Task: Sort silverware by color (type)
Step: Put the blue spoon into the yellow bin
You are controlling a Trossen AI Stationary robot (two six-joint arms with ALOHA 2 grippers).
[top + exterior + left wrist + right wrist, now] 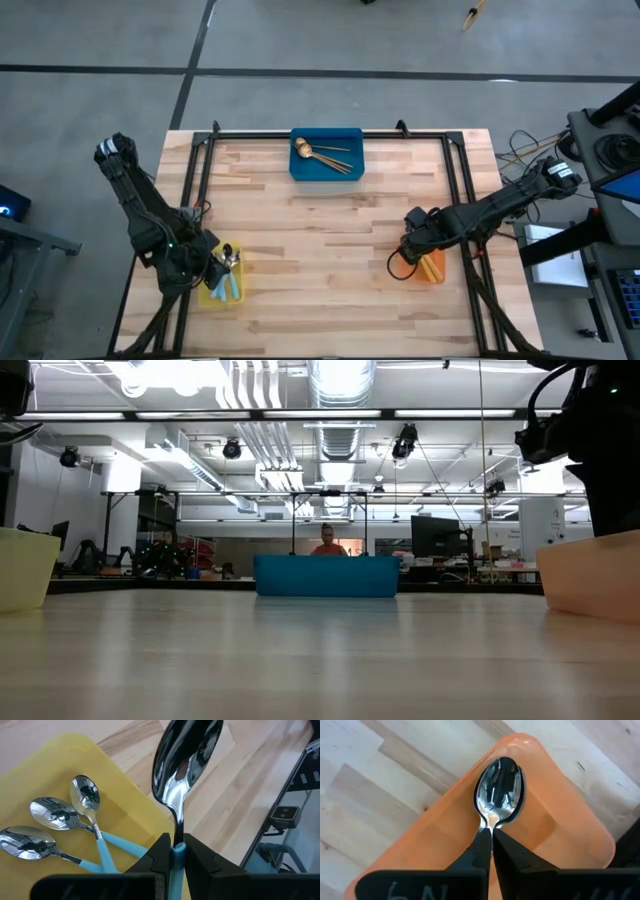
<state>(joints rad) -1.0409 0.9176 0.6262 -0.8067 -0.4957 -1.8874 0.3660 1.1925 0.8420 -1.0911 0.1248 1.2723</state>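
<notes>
My left gripper (177, 844) is shut on a blue-handled spoon (187, 760) above the yellow bin (60, 755), at the table's near left (222, 264). Three more blue-handled spoons (75, 815) lie flat on that bin's floor. My right gripper (489, 837) is shut on a silver-bowled spoon (500, 790) over the orange bin (560, 835), at the table's near right (420, 250). That spoon's handle shows beyond the fingers. Gold spoons (322, 155) lie in the blue bin (350, 170) at the far edge. My left gripper pinches the spoon between its two fingers at the top of the light-blue handle (178, 851), just below the silver neck. The bowl sticks out past the fingertips (160, 847), lifted clear above the yellow bin's edge and the table. My right gripper pinches its spoon between the two fingers at the neck (489, 826), right behind the bowl. The fingers point down into the orange bin, and the bowl juts out beyond them over the bin's floor. Whether the bowl touches the floor, I cannot tell.
The bare wooden tabletop (320, 250) spreads between the three bins. A black frame (200, 150) runs along the table's left, right and far edges. In the low view the yellow bin (20, 565), blue bin (326, 575) and orange bin (590, 575) stand on the table.
</notes>
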